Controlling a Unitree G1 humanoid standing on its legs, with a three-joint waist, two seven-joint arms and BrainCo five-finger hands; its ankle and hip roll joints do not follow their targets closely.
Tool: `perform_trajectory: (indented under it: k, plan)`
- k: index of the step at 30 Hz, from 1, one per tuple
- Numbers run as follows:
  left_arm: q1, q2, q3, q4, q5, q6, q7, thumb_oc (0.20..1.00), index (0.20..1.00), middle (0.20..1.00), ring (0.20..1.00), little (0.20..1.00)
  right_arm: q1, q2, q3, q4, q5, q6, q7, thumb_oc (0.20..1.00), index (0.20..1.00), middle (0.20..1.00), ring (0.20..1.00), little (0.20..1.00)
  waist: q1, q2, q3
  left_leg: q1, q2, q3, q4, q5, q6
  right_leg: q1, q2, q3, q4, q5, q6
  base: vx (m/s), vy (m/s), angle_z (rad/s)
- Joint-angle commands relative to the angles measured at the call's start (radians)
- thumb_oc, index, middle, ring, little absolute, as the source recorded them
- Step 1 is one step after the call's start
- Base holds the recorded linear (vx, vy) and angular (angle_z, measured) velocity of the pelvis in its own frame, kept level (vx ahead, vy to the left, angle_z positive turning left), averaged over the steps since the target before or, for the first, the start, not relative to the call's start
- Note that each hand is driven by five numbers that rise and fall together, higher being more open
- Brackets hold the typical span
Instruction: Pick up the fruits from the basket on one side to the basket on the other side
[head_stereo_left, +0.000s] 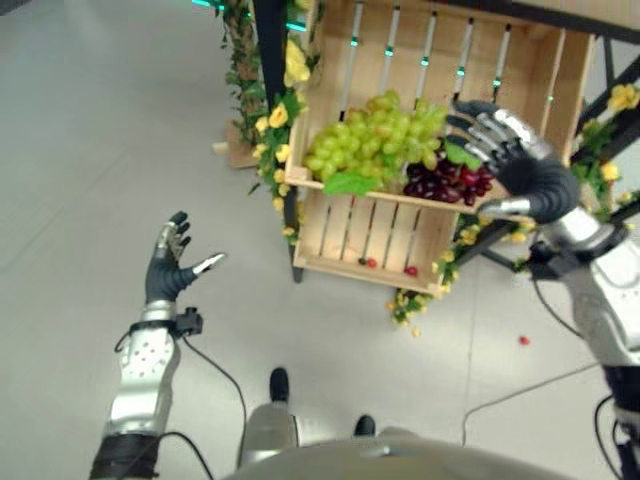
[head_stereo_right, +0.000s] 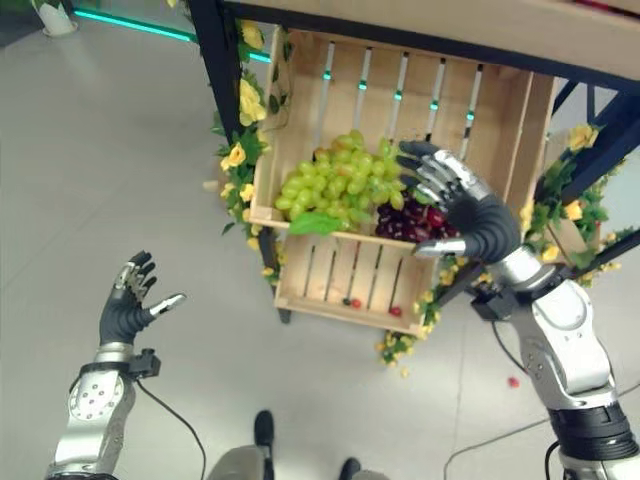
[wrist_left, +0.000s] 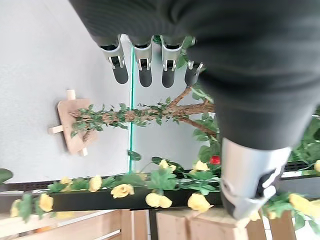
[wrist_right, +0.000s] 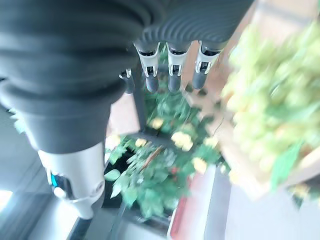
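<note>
Wooden crate (head_stereo_left: 545, 75) tilted on stand, holds green grapes (head_stereo_left: 375, 140) beside dark red grapes (head_stereo_left: 445, 182). Right hand (head_stereo_right: 470, 215) above red grapes, fingers apart, empty. Left hand (head_stereo_left: 170, 265) over floor, fingers spread, well apart from crate.

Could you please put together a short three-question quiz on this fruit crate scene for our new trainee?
1. True or false: the right hand is shut on the green grapes.
2. Which fruit lies beside the green grapes in the wooden crate? A) bananas B) dark red grapes C) oranges
3. Fill in: the left hand hangs open over the ____.

Key: 1 false, its fingers are spread, holding nothing; 2 B; 3 floor.
</note>
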Motion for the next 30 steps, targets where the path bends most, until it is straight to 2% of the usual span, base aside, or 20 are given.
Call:
perform_trajectory:
  k: [1, 3, 4, 5, 7, 10, 20, 23, 28, 30]
  plan:
    - [-0.008, 0.021, 0.034, -0.054, 0.025, -0.072, 0.017, 1.0, 1.0, 1.0, 1.0, 1.0, 0.029, 0.089, 0.047, -0.06, 0.097, -0.003, 0.021, 1.0, 1.0, 1.0, 1.0, 1.0, -0.009, -0.004, -0.066, 0.074, -0.013, 0.014, 0.027, -0.128, -0.015, -0.055, 0.02, -0.008, 0.038, 0.012, 0.033, 0.0, 0.0, 0.0]
    - [-0.01, 0.019, 0.033, -0.054, 0.031, -0.07, 0.027, 1.0, 1.0, 1.0, 1.0, 1.0, 0.047, 0.119, 0.054, -0.07, 0.107, -0.007, 0.014, 1.0, 1.0, 1.0, 1.0, 1.0, -0.011, -0.002, -0.072, 0.079, -0.014, 0.015, 0.024, -0.128, -0.015, -0.051, 0.021, -0.009, 0.038, 0.012, 0.032, 0.0, 0.0, 0.0]
    - [-0.015, 0.008, 0.035, -0.046, 0.035, -0.076, 0.047, 1.0, 1.0, 1.0, 1.0, 1.0, 0.081, 0.179, 0.06, -0.082, 0.112, -0.015, -0.005, 1.0, 1.0, 1.0, 1.0, 1.0, -0.016, 0.005, -0.081, 0.088, -0.014, 0.016, 0.02, -0.126, -0.015, -0.045, 0.021, -0.008, 0.036, 0.012, 0.031, 0.0, 0.0, 0.0]
    - [-0.014, 0.009, 0.034, -0.045, 0.036, -0.076, 0.047, 1.0, 1.0, 1.0, 1.0, 1.0, 0.083, 0.18, 0.06, -0.084, 0.112, -0.014, -0.005, 1.0, 1.0, 1.0, 1.0, 1.0, -0.016, 0.004, -0.082, 0.089, -0.014, 0.016, 0.019, -0.126, -0.015, -0.044, 0.021, -0.009, 0.036, 0.012, 0.031, 0.0, 0.0, 0.0]
    - [-0.014, 0.001, 0.043, -0.038, 0.045, -0.085, 0.078, 1.0, 1.0, 1.0, 1.0, 1.0, 0.145, 0.262, 0.061, -0.09, 0.118, -0.031, -0.033, 1.0, 1.0, 1.0, 1.0, 1.0, -0.025, 0.011, -0.095, 0.098, -0.014, 0.018, 0.012, -0.122, -0.016, -0.038, 0.021, -0.008, 0.029, 0.014, 0.031, 0.0, 0.0, 0.0]
    - [-0.007, -0.009, 0.055, -0.036, 0.052, -0.097, 0.102, 1.0, 1.0, 1.0, 1.0, 1.0, 0.197, 0.313, 0.042, -0.095, 0.105, -0.051, -0.057, 1.0, 1.0, 1.0, 1.0, 1.0, -0.033, 0.019, -0.107, 0.105, -0.015, 0.018, 0.003, -0.118, -0.016, -0.034, 0.022, -0.009, 0.025, 0.017, 0.031, -0.02, 0.009, 0.0]
    - [0.002, -0.023, 0.072, -0.027, 0.051, -0.119, 0.151, 1.0, 1.0, 1.0, 1.0, 1.0, 0.277, 0.382, -0.006, -0.065, 0.088, -0.107, -0.126, 1.0, 1.0, 1.0, 1.0, 1.0, -0.045, 0.037, -0.123, 0.12, -0.015, 0.016, -0.021, -0.104, -0.018, -0.03, 0.02, -0.015, 0.021, 0.025, 0.032, -0.01, 0.004, 0.01]
    - [0.01, -0.025, 0.079, -0.029, 0.047, -0.121, 0.153, 1.0, 1.0, 1.0, 1.0, 1.0, 0.293, 0.377, -0.034, -0.049, 0.027, -0.123, -0.162, 1.0, 1.0, 1.0, 1.0, 1.0, -0.048, 0.042, -0.128, 0.126, -0.016, 0.014, -0.026, -0.104, -0.018, -0.025, 0.02, -0.017, 0.019, 0.024, 0.033, 0.0, 0.0, 0.0]
    - [0.013, -0.02, 0.074, -0.009, 0.048, -0.126, 0.156, 1.0, 1.0, 1.0, 1.0, 1.0, 0.317, 0.366, -0.069, 0.141, -0.153, -0.159, -0.28, 1.0, 1.0, 1.0, 1.0, 1.0, -0.052, 0.049, -0.128, 0.132, -0.016, 0.012, -0.03, -0.105, -0.017, -0.021, 0.018, -0.018, 0.017, 0.022, 0.033, 0.0, 0.0, 0.0]
    - [0.012, -0.021, 0.066, 0.004, 0.048, -0.127, 0.149, 1.0, 1.0, 1.0, 1.0, 1.0, 0.33, 0.361, -0.074, 0.288, -0.242, -0.16, -0.339, 1.0, 1.0, 1.0, 1.0, 1.0, -0.052, 0.053, -0.127, 0.134, -0.016, 0.013, -0.031, -0.104, -0.015, -0.021, 0.019, -0.017, 0.015, 0.021, 0.033, 0.0, 0.0, 0.0]
